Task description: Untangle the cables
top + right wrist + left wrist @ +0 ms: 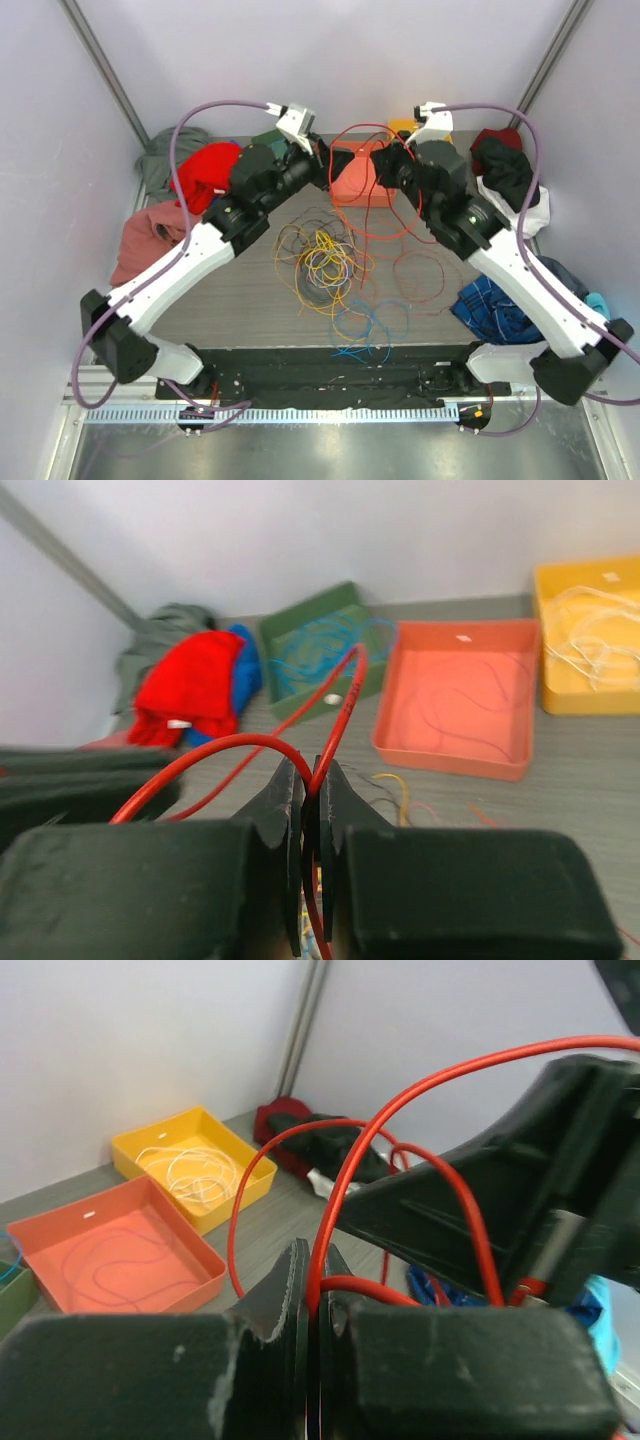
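Left gripper (317, 1265) and right gripper (312, 778) both clamp 1 red cable (344, 695).

The right gripper (312, 783) is clamped on a red cable (343, 708), with a green tray (305, 608), orange tray (445, 760) and yellow tray (590, 702) behind.

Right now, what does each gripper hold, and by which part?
The left gripper and the right gripper each pinch the red cable somewhere along its length.

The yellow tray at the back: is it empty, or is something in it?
Not empty. The left wrist view shows loose loops of white cable lying inside the yellow tray.
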You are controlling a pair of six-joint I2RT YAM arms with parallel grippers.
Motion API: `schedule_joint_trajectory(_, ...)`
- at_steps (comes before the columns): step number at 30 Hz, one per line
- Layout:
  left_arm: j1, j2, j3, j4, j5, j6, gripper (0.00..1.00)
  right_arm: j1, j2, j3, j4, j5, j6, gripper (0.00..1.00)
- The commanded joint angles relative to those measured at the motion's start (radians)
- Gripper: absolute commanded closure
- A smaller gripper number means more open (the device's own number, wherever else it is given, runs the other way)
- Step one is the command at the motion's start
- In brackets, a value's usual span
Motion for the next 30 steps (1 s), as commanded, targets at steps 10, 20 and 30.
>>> schedule_joint_trajectory(10, 0.148, 0.371, 0.169, 0.282, -0.028, -0.056, 1.00, -0.274, 0.367, 0.141, 0.304, -0.154, 0.084, 0.99)
schedule_joint_trajectory(20, 0.245, 0.644, 0.331, 0.554, 0.044, -0.149, 1.00, -0.355, 0.625, 0.239, 0.652, -0.317, 0.142, 0.99)
schedule_joint_trajectory(30, 0.274, 0.770, 0.427, 0.609, 0.050, -0.165, 1.00, -0.401, 0.861, 0.341, 1.091, -0.501, 0.360, 0.99)
